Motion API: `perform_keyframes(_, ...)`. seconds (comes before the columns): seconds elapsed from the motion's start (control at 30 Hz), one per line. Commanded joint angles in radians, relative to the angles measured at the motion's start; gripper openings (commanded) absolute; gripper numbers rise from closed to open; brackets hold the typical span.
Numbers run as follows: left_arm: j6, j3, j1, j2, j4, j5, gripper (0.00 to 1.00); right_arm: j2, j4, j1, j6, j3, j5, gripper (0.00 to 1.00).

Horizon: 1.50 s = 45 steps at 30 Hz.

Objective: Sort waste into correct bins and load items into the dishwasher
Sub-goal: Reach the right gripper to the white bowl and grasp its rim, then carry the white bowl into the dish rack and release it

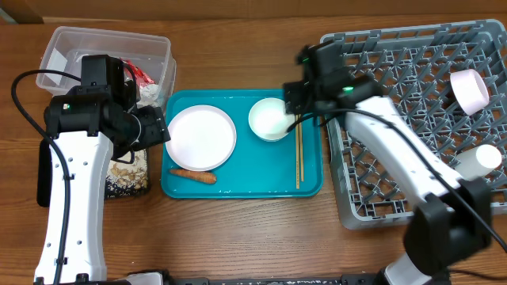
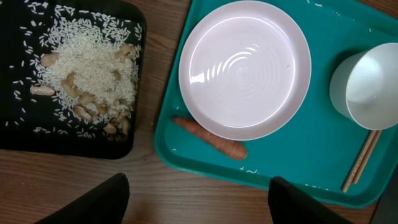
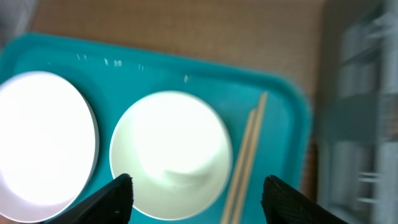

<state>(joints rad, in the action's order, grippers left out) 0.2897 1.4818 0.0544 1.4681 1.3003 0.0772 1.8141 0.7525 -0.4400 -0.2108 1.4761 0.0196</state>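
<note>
Spread empty, the left gripper (image 2: 198, 196) is held near the carrot (image 2: 211, 140) on the tray (image 2: 292, 168), the right gripper (image 3: 194, 196) above the tray's bowl (image 3: 171, 152), seemingly for pickups.

Pale plate (image 1: 200, 136), bowl (image 1: 269, 119), carrot (image 1: 192, 176), chopsticks (image 1: 299, 154) on teal tray (image 1: 245, 187); rice scraps (image 2: 90, 68) in black tray (image 2: 18, 132).

Bright even light; glare rings on plate (image 2: 244, 68); right wrist view motion-blurred, bowl (image 3: 171, 155) overexposed.
</note>
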Motion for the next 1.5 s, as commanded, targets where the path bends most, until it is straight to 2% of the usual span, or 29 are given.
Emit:
perform_keyframes(0.0,0.014,0.019,0.004,-0.010,-0.003,0.000,0.74,0.053,-0.003,-0.011,-0.076,0.011,-0.029,0.67)
perform_keyframes(0.2,0.014,0.019,0.004,-0.010,-0.003,0.000,0.74,0.135,-0.004,-0.011,-0.135,0.011,-0.034,0.59)
perform_keyframes(0.4,0.013,0.019,0.004,-0.010,-0.003,0.000,0.74,0.180,-0.001,-0.011,-0.135,0.011,-0.034,0.41)
perform_keyframes(0.47,0.013,0.019,0.004,-0.010,-0.003,0.000,0.74,0.192,0.005,-0.011,-0.135,0.011,-0.037,0.40)
perform_keyframes(0.53,0.014,0.019,0.004,-0.010,-0.003,0.000,0.74,0.199,0.015,-0.010,-0.136,0.009,-0.045,0.38)
perform_keyframes(0.7,0.013,0.019,0.004,-0.010,-0.003,0.000,0.74,0.203,0.018,-0.009,-0.139,0.009,-0.065,0.26)
perform_keyframes(1.03,0.013,0.019,0.004,-0.010,-0.003,0.000,0.73,0.204,0.047,-0.009,-0.169,0.002,-0.071,0.13)
perform_keyframes(1.13,0.013,0.019,0.004,-0.010,-0.002,0.000,0.73,0.206,0.048,-0.009,-0.169,0.002,-0.071,0.05)
perform_keyframes(1.37,0.013,0.019,0.004,-0.010,-0.002,0.000,0.73,0.194,0.071,-0.008,-0.168,0.014,-0.071,0.04)
perform_keyframes(1.47,0.013,0.019,0.004,-0.010,-0.002,0.000,0.73,0.132,0.106,0.001,-0.153,0.061,-0.096,0.04)
